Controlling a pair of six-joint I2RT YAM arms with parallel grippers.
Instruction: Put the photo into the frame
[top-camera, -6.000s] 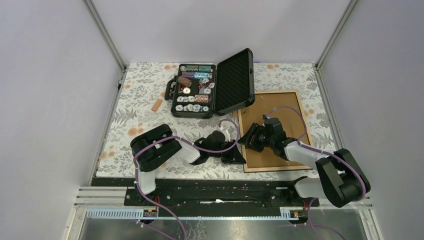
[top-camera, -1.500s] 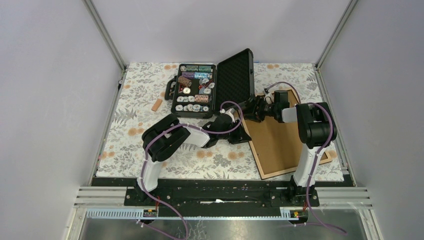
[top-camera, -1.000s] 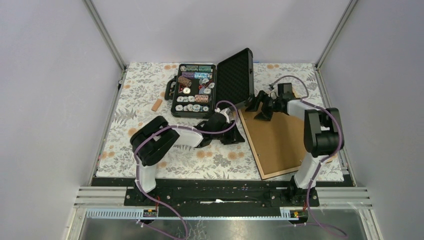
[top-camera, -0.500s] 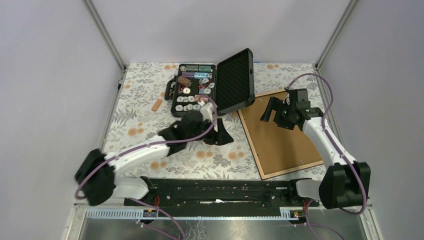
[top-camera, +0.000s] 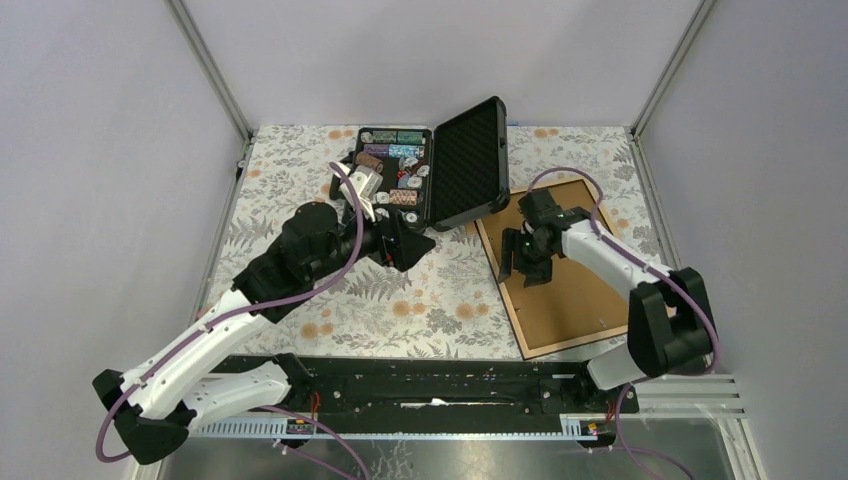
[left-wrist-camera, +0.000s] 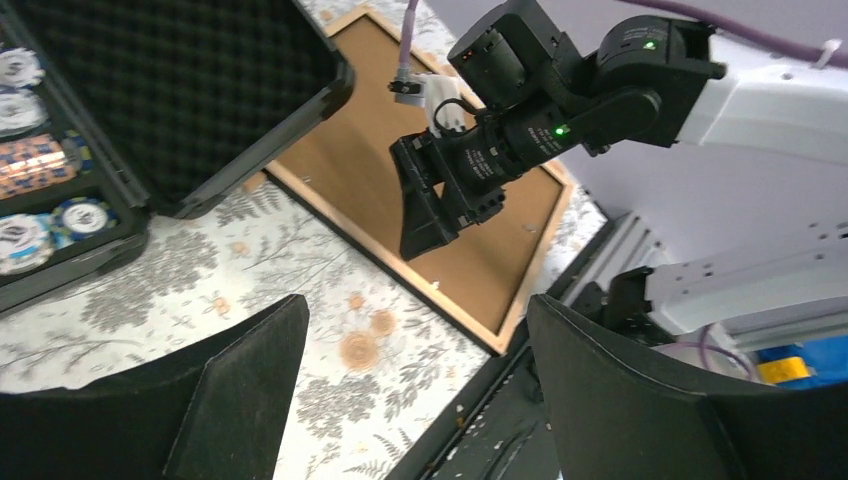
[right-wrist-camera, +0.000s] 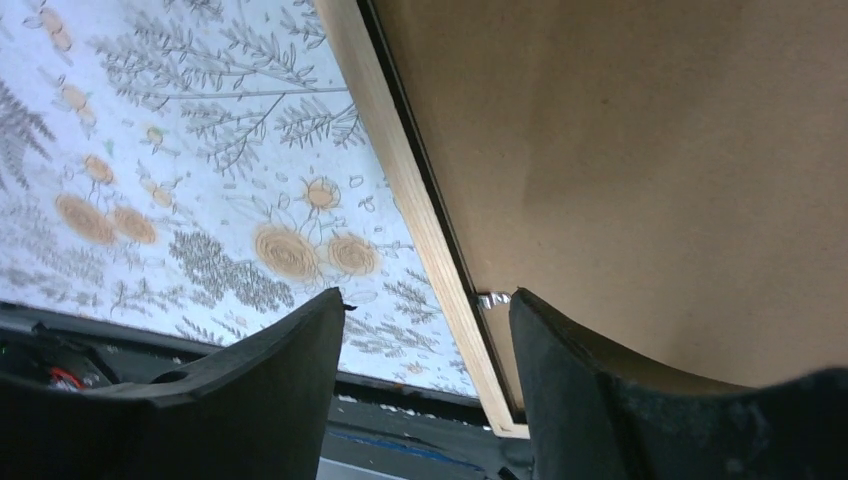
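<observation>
Moved since the previous view: left gripper (top-camera: 403, 243), drawn back beside the poker-chip case (top-camera: 388, 185); right gripper (top-camera: 521, 271), brought over the left edge of the frame (top-camera: 580, 295). Both stood spread, holding nothing. Frame lay backing-up on the right side of the table (top-camera: 300, 200), near the case lid.

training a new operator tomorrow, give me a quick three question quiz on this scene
1. Fill in: the lid of the chip case stands ____.
2. True or false: the frame lies with its brown backing up.
3. The right claw is over: A the frame's wooden edge; B the chip case; C neither.
Key: 1 open; 2 true; 3 A.
</observation>
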